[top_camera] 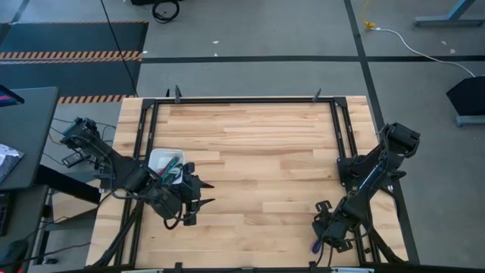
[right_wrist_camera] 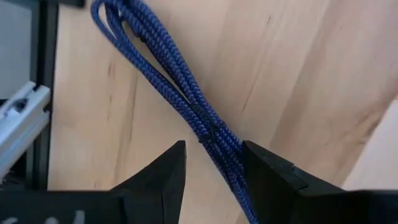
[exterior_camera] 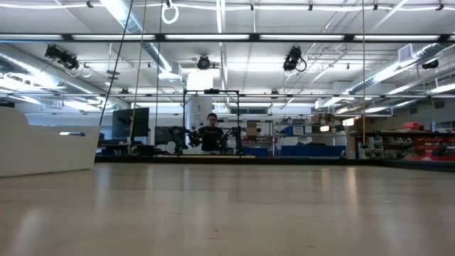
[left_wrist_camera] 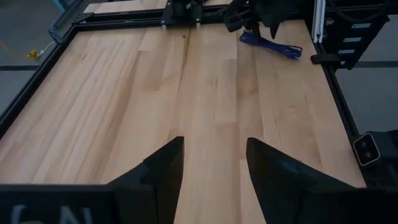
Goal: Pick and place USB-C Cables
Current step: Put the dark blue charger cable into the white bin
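Note:
A blue braided USB-C cable bundle (right_wrist_camera: 186, 93) lies flat on the wooden table near its right front corner (top_camera: 315, 244). My right gripper (right_wrist_camera: 211, 149) points down over it, open, with one finger on either side of the bundle's lower stretch. I cannot tell whether a finger touches it. My left gripper (left_wrist_camera: 214, 155) is open with nothing between its fingers and hovers at the table's left (top_camera: 201, 193), pointing toward the right. Behind it stands a small white tray (top_camera: 155, 155) holding a green cable (top_camera: 172, 162) and other bundles.
A black metal frame (top_camera: 242, 100) borders the wooden top on all sides, and one rail (right_wrist_camera: 18, 112) runs close beside the blue cable. The table's middle (top_camera: 258, 159) is bare wood. In the low view a person (exterior_camera: 211, 131) sits far off in the room.

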